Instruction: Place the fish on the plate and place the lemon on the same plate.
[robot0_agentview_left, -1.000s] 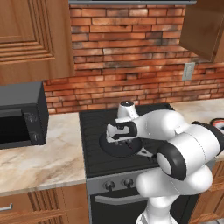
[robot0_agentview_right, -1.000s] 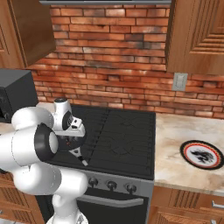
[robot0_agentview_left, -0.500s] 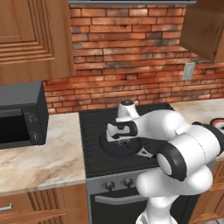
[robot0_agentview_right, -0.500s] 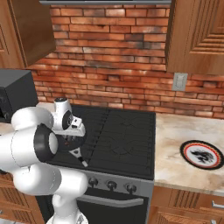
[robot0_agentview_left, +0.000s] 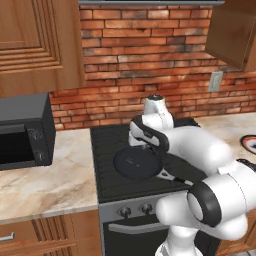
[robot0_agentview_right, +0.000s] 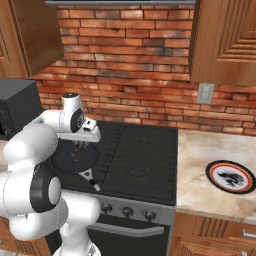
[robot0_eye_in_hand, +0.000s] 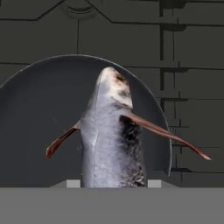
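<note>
My pincer (robot0_agentview_right: 79, 145) hangs just over the round black frying pan (robot0_agentview_left: 136, 163) on the near left burner of the black stove (robot0_agentview_right: 145, 150), and it is clamped on the small slim dark grey fish (robot0_eye_in_hand: 111, 135) with reddish fins. In the hand view the fish runs straight out from between my tips, head away from me, the pan's dark floor directly behind it. Whether the fish's far end is clear of the pan floor or touching it, I cannot tell from this angle.

So the step in hand is the carry. I judge the right way is to lift straight up first, until the fish hangs clear above the pan's rim, before swinging sideways; dragging it across the rim could twist it in my grip. The body is smooth and tapered, so I would keep the squeeze firm and move without jerks.

The round flat plate (robot0_agentview_right: 230, 177), white centre with a red-orange band and black rim, sits well away to my right on the pale marble counter (robot0_agentview_right: 210, 150) beyond the stove. There I should come down low over its centre before letting go.
</note>
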